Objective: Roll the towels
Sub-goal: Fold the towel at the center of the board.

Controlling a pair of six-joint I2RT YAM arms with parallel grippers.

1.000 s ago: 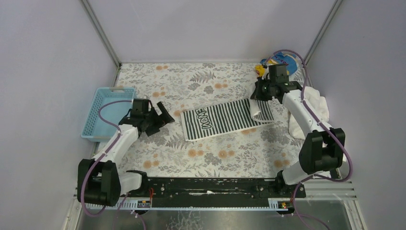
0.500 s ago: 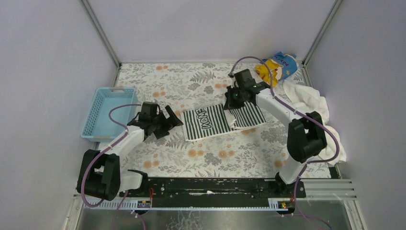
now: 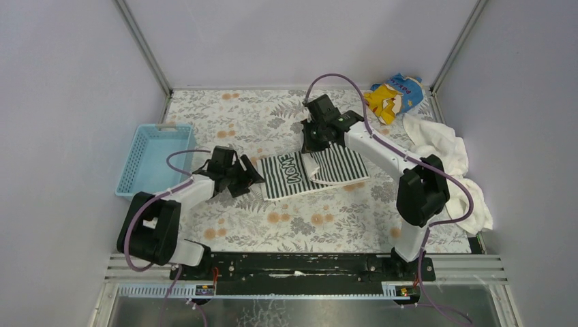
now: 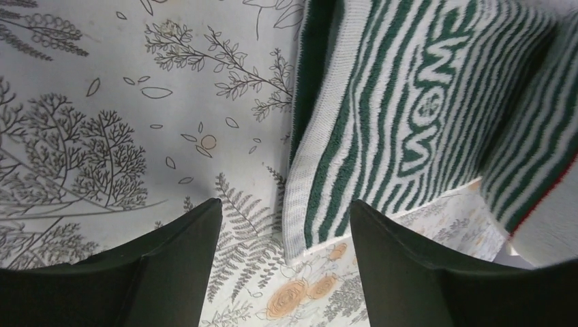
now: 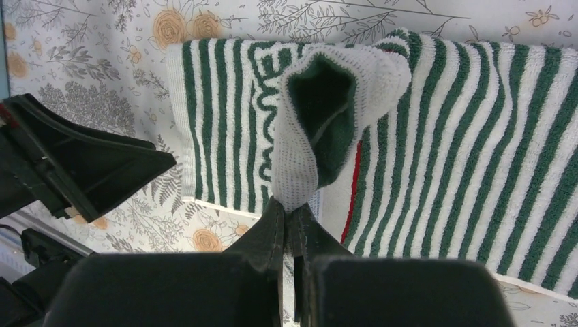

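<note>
Now | step: likely starting to roll striped towel point(image 3: 344, 167), mid worktop point(image 3: 225, 116) | right fingers point(image 5: 272, 228) pinch its lifted corner | left fingers point(image 4: 194, 235) spread, empty, beside its edge | next: tuck corner down tightly.

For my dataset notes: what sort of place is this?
Probably a robot test booth, not a home: plain lilac panel walls on metal corner posts, and two white-and-black arms bolted to a black base rail.

Plain pale lilac walls point(image 3: 286, 41) are enclosing the table point(image 3: 225, 116), which is wearing a white covering printed with grey leaves and orange flowers. Metal posts point(image 3: 144, 48) are standing at the back corners.
</note>
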